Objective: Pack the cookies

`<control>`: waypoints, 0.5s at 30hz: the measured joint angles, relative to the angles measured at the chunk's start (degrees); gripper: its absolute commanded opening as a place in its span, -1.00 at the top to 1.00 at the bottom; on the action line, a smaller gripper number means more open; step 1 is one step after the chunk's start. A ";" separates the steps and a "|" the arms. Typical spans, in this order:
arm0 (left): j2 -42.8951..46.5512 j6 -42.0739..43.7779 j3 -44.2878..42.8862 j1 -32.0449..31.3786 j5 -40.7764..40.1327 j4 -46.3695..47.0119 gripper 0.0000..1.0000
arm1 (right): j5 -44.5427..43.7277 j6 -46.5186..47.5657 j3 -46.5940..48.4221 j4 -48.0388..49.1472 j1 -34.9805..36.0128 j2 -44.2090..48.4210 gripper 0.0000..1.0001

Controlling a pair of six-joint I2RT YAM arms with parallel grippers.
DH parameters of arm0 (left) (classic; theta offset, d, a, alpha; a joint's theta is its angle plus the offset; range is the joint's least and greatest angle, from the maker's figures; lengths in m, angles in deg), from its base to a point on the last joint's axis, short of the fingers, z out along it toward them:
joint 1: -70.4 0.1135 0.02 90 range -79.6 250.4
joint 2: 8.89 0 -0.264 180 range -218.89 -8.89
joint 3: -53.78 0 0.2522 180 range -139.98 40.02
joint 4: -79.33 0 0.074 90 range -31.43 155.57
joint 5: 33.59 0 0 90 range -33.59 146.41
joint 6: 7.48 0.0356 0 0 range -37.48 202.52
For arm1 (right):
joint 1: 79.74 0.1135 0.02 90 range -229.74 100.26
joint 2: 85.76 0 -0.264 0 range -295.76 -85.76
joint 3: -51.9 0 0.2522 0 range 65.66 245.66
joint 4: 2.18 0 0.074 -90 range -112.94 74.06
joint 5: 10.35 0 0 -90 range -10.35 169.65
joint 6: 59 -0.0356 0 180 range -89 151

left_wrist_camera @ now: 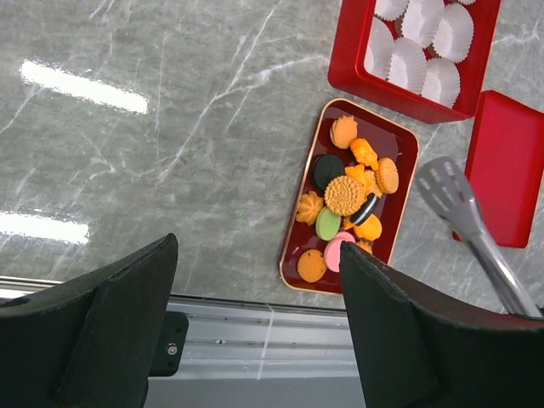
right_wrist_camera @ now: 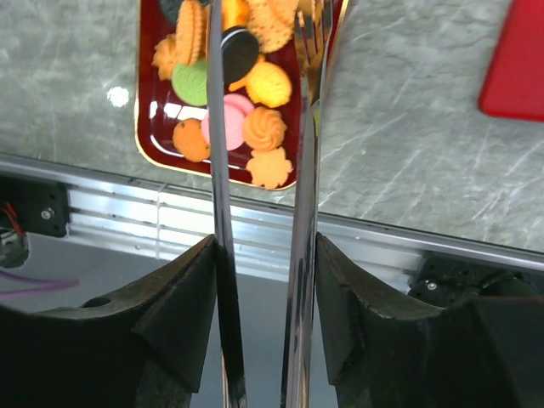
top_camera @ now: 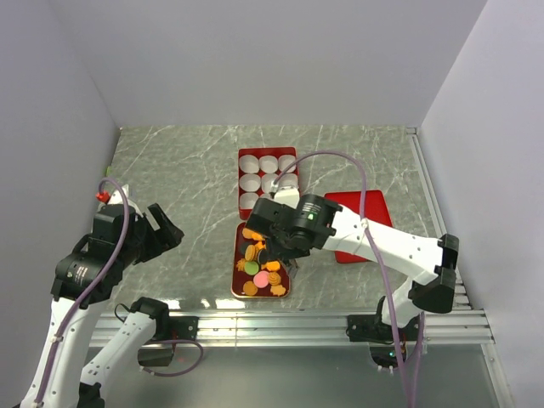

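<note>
So the small round and flower-shaped cookies point(left_wrist_camera: 344, 195), mostly orange with a green, a pink and a couple of dark ones, are all piled on the dark red rectangular tray point(left_wrist_camera: 297, 246) on the grey marble desk point(left_wrist_camera: 170, 153). The right gripper point(right_wrist_camera: 263, 255) has its jaws clenched on shiny metal tongs point(right_wrist_camera: 219, 170), tips over the pile. The left gripper point(left_wrist_camera: 255, 255) hangs off to the side, jaws released and holding nothing. Just behind the tray sits a red box point(left_wrist_camera: 391, 95) of white paper cups point(left_wrist_camera: 421, 59).

Grey marbled table point(top_camera: 187, 170); plain white walls point(top_camera: 255, 59); aluminium rail point(top_camera: 280, 327) along front
</note>
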 measured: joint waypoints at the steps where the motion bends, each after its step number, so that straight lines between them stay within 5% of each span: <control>1: 0.00 0.00 0.00 0.00 0.17 0.02 -0.66 | 0.22 -0.02 0.48 0.00 0.31 -0.59 -0.11; 15: 0.00 0.00 0.00 -0.35 0.81 0.04 -0.66 | 4.81 0.59 7.13 -0.31 3.45 -6.51 -0.14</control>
